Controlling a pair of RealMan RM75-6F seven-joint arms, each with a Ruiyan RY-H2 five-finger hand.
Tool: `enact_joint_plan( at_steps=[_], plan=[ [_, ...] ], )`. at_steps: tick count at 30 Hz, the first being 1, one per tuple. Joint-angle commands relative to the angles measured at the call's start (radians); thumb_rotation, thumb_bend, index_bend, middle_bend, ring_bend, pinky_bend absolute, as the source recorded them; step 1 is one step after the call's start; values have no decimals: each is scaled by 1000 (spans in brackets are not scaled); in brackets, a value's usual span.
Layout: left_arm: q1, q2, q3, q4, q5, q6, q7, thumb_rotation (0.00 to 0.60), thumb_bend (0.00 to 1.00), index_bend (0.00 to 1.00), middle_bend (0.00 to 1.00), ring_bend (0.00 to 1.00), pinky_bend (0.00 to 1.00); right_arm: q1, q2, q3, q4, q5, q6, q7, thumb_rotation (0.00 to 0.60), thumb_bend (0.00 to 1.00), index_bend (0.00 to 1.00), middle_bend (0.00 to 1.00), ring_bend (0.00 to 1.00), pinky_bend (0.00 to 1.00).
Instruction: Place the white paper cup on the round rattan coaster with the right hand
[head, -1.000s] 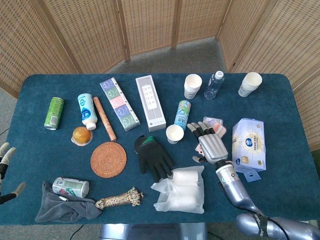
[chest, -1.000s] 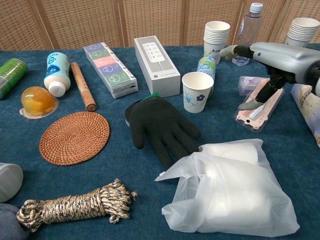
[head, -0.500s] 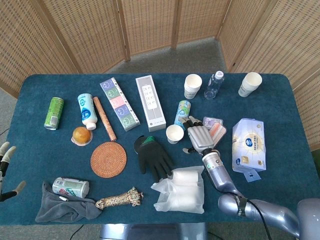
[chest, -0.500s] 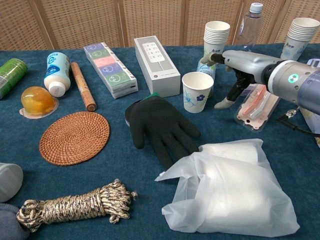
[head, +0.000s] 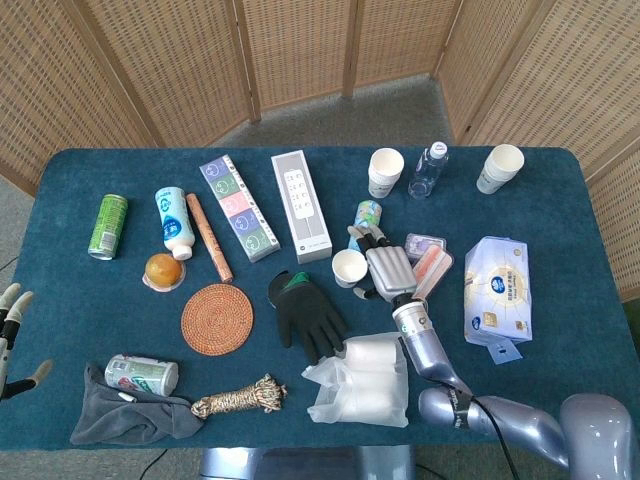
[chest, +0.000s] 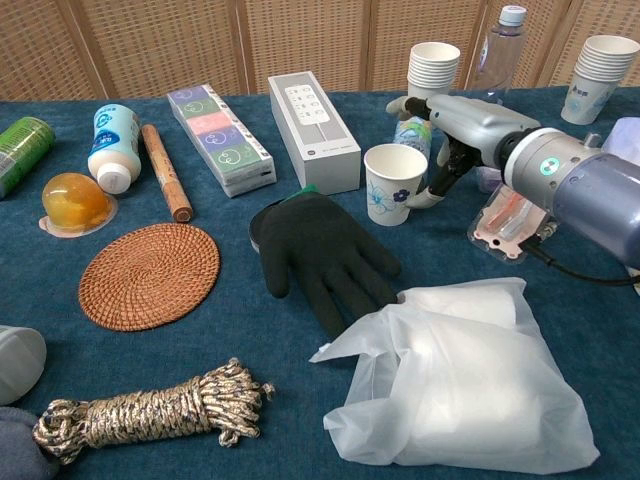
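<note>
right hand (head: 386, 270) moved left to white paper cup (chest: 395, 184), fingers (chest: 421, 199) spread, touching cup, not gripping

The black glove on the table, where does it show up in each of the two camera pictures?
Head view: the black glove lies just below the middle, right of the round rattan coaster, fingers pointing toward the near edge.
Chest view: the glove sits at the centre, partly reaching the white plastic bag.
Shared landmark: the single white paper cup stands just behind its cuff, to the right, in both.
</note>
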Motion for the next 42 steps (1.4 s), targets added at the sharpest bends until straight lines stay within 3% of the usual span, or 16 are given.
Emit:
enact_joint_plan(
  at_steps=[1,6,12,20,26,34,42],
  plan=[
    [-1,-1,-1,1,-4,-2,1,600,283,0,0,0,0,5,-28,-6,34,-26,18,23,600,0,129,234,112,428],
    [-3,-3,-3,4,-11,-5,-1,600,282,0,0,0,0,7,-52,-15,71,-42,16,41,600,6,280,341,179,428],
    [-5,-5,-3,6,-14,-7,1,600,283,0,0,0,0,3,-63,-15,94,-54,23,60,600,48,361,408,226,428],
    [-8,-8,0,6,-15,-11,6,600,283,0,0,0,0,-6,-44,-14,67,-74,37,63,600,109,372,423,240,429],
    [-10,-10,2,7,-17,-17,9,600,283,0,0,0,0,-5,-6,-9,-13,-109,65,41,600,146,376,427,241,428],
    [-13,-10,5,4,-20,-25,10,600,282,0,0,0,0,19,32,18,-150,-122,87,-29,600,162,388,437,248,428],
    [-11,-7,7,1,-15,-19,5,600,283,0,0,0,0,89,-2,70,-176,-58,63,-129,600,170,388,437,248,428]
  ],
)
